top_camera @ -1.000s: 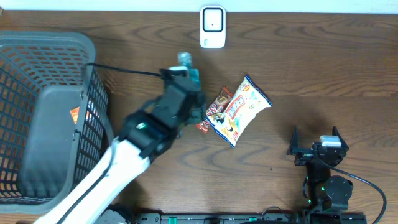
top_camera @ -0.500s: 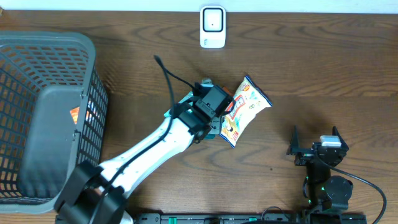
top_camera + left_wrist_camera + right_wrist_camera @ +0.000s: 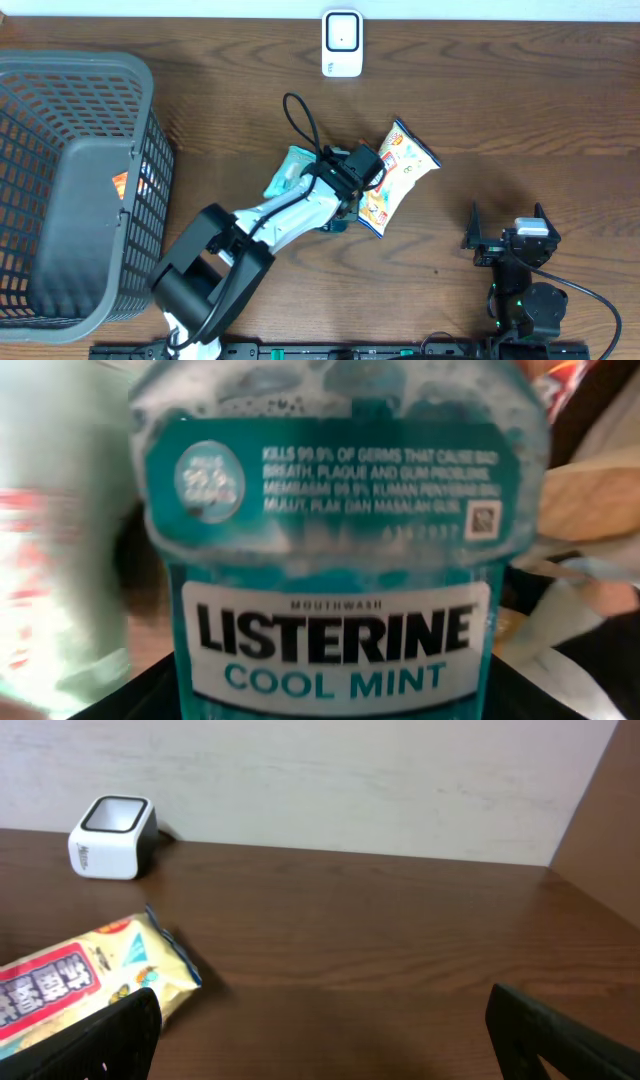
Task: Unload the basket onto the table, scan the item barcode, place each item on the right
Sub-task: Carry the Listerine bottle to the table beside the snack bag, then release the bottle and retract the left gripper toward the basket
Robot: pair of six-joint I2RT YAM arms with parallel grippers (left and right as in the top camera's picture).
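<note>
The item, a teal Listerine Cool Mint mouthwash bottle (image 3: 335, 540), fills the left wrist view with its front label facing the camera. My left gripper (image 3: 330, 698) is shut on its lower body, a black jaw showing on each side. From overhead, teal parts of the bottle (image 3: 289, 171) show beside the left arm's wrist at the table's middle. A small QR code (image 3: 483, 518) shows on the label; no barcode is visible. The white scanner (image 3: 342, 43) stands at the back edge. My right gripper (image 3: 506, 227) rests open at the front right, with nothing between its fingers.
A yellow-and-white snack bag (image 3: 403, 172) lies just right of the left wrist and shows in the right wrist view as well (image 3: 85, 978). A large grey mesh basket (image 3: 70, 190) takes up the left side. The scanner (image 3: 110, 838) stands against the wall.
My left arm has lowered the bottle to the table beside the snack packs. The red snack pack is now hidden under it. The right arm is still.
</note>
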